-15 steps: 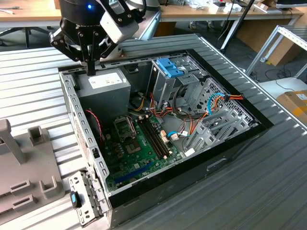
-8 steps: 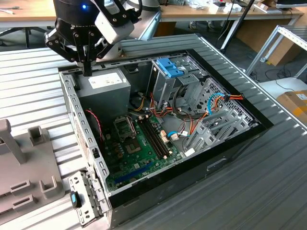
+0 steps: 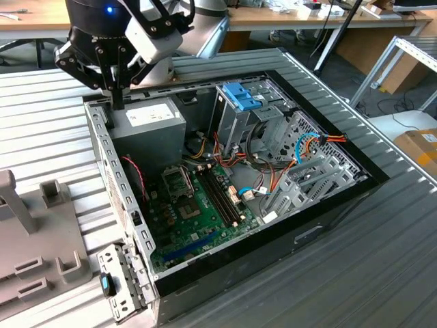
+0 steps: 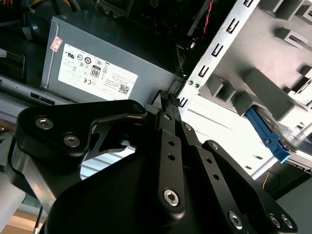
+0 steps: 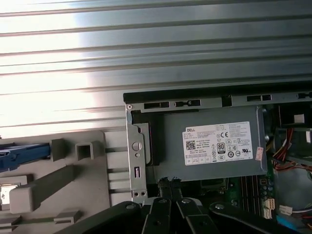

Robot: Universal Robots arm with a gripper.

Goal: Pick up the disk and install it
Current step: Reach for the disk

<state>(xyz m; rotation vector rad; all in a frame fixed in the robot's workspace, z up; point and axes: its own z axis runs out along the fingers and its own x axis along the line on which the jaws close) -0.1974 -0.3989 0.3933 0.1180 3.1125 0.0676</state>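
Observation:
The disk lies on a grey fixture beside the computer case. Its blue carrier rail (image 5: 24,155) pokes in at the picture's edge in the first wrist view. In the second wrist view the blue rail (image 4: 265,132) borders a sliver of shiny metal. My gripper (image 3: 117,101) hangs over the case's far corner on the exterior view's left, just above the grey power supply (image 3: 153,121). Its black fingers are shut with nothing between them; the gripper (image 4: 167,96) (image 5: 169,182) shows the same in both wrist views. It stands apart from the disk.
The open computer case (image 3: 328,205) lies on a ribbed metal table with a green motherboard (image 3: 198,205) inside. A tall metal cage (image 3: 235,126) topped by a blue latch (image 3: 240,96) stands mid-case, beside loose cables. The grey fixture (image 3: 34,232) sits on the exterior view's left.

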